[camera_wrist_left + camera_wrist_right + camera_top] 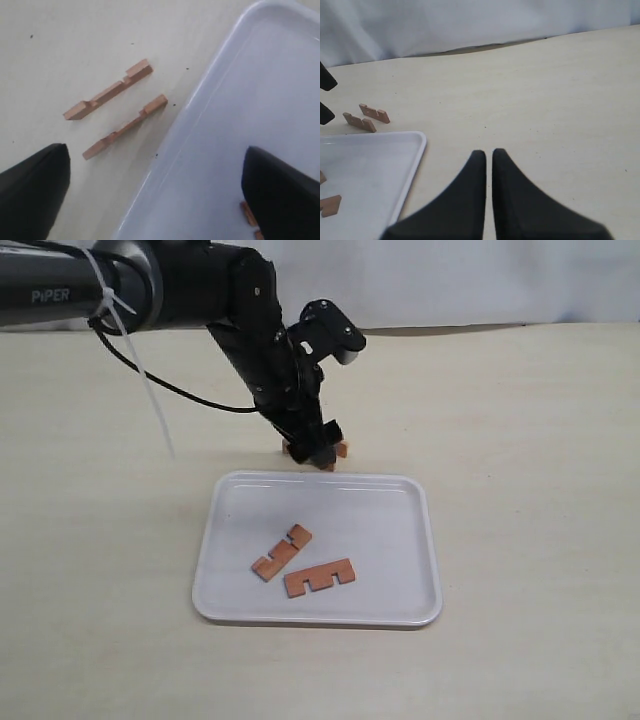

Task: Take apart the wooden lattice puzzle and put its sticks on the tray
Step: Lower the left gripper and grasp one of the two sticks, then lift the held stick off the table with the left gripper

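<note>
No assembled lattice puzzle shows; only loose reddish-brown sticks are in view. Two sticks [280,553] [319,577] lie flat inside the white tray [380,530]. Two more sticks [107,90] [125,127] lie side by side on the table just behind the tray's back rim [200,95], also visible from the right wrist [374,113] [359,122]. My left gripper [322,455] [155,195] hangs open over that back rim, beside these two sticks, with nothing between its fingers. My right gripper [488,152] is shut and empty over bare table, right of the tray [370,165].
The left arm [200,290] reaches in from the upper left with a black cable and a white zip tie hanging below it. Pale tabletop [530,440] surrounds the tray, and a white backdrop stands behind the table.
</note>
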